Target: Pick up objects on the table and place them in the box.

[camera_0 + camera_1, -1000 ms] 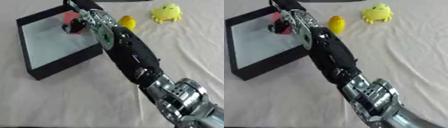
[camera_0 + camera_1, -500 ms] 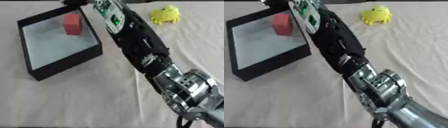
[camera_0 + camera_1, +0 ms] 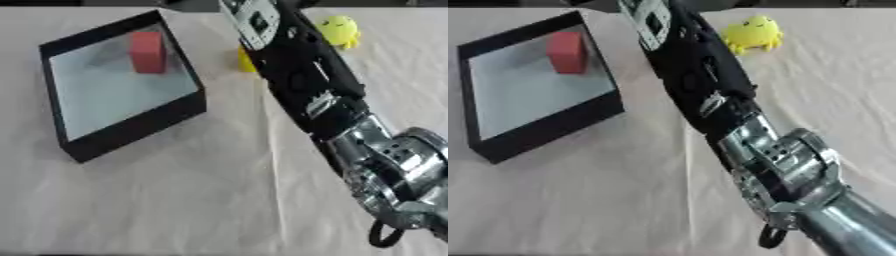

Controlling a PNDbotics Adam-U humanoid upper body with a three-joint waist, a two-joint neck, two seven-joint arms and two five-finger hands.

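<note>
Red block (image 3: 147, 51) in box (image 3: 131, 131), left of right arm (image 3: 306, 85).

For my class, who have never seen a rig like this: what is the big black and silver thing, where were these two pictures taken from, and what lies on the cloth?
Both pictures come from the two eyes of a camera in a humanoid robot's head, looking down at its table. The black and silver limb is its right arm, reaching away from the camera; the robot hand at its end is out of view at the top. On the cloth stands a black box with a red block inside. A yellow toy lies beyond, and a small yellow object shows beside the arm.
</note>
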